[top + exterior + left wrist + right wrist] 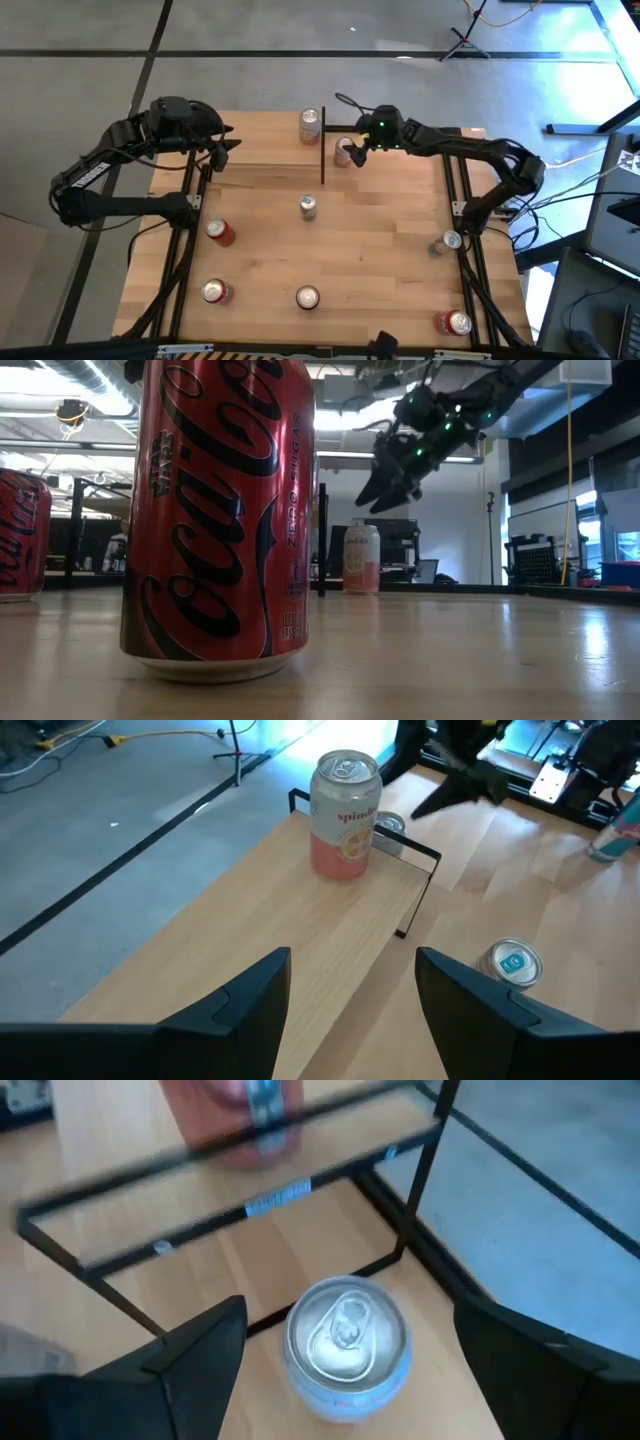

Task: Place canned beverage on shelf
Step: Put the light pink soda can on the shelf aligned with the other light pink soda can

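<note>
Your right gripper jaws are spread wide over a silver-topped can beside the shelf; descend off-centre and you'll tip it into the black post. Left gripper jaws: half-parted, empty.

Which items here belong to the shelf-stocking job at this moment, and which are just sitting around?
In play:
- shelf
- pink can standing on the shelf
- silver-topped can on the table beside the shelf, under the open right gripper

Lying about:
- red cans on the tabletop
- left gripper, open and empty over the shelf's other end
</note>
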Motion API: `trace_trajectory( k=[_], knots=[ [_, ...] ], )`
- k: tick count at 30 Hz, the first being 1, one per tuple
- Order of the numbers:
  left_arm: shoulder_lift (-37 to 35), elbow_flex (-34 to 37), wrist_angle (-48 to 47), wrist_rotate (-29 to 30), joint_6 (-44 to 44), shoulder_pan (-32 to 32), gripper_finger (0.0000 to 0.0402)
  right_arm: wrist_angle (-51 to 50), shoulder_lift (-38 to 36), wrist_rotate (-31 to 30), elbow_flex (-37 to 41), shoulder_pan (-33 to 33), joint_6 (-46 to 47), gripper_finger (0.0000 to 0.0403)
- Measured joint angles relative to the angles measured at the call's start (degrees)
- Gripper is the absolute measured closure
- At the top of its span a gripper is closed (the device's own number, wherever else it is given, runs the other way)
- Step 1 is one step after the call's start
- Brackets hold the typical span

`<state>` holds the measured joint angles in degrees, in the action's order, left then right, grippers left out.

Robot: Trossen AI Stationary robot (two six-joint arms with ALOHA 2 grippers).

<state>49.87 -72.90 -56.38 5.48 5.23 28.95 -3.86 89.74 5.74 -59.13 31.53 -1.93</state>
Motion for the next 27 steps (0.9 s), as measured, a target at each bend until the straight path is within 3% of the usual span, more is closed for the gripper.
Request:
trace_trajectory(
  k=[5,27],
  knots=[
    [0.0,0.0,0.0,-0.02,0.15,0.0,0.0191,5.15,4.31,-2.39,-0.12,0.0,-0.9,0.0059],
    [0.0,0.0,-0.03,0.0,0.61,0.01,0.0191,2.7,10.0,-4.79,-0.09,-0.02,-4.34,0.0059]
  ],
)
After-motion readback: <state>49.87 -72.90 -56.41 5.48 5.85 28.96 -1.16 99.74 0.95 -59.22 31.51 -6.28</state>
